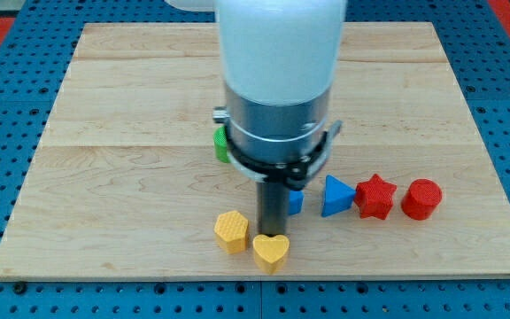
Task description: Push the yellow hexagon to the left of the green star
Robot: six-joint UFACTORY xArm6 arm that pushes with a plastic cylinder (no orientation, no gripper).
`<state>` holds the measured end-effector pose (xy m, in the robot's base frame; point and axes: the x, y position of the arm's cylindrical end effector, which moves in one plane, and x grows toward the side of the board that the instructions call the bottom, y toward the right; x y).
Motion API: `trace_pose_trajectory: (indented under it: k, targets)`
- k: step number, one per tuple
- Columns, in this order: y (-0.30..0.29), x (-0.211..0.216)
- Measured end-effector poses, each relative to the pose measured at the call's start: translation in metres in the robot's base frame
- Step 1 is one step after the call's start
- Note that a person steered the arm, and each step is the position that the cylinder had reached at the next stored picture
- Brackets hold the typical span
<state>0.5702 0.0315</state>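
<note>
My bare tip point(274, 234), holding nothing, touches the yellow heart point(271, 252) at its 12 o'clock, with the yellow hexagon point(231, 231) at 9.

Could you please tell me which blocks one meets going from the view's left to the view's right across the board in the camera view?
Yellow hexagon → yellow heart → blue triangle → red star → red cylinder. I omit the green block and the other blue block, both largely hidden behind the arm.

Board point(131, 106): pale wood, smooth, visible grain. Yellow hexagon point(231, 231) and yellow heart point(271, 252): matt plastic, finely ridged. Arm collar point(277, 111): brushed grey metal. Rod point(274, 211): dark, matt.
</note>
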Motion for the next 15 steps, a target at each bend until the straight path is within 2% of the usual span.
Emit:
trace_pose_trajectory:
  k: [1,3,5,6,7,8,9,10,12,13,14,15]
  targets:
    - [0.099,0.047]
    - [0.092,0.049]
    - [0.017,0.049]
    - [-0.022,0.02]
    - [-0.097,0.001]
    - [-0.112,0.0]
    - [-0.089,0.0]
    - [-0.142,0.001]
    - [-0.115,0.005]
    - [-0.091,0.036]
    - [-0.084,0.048]
    - [-0.137,0.048]
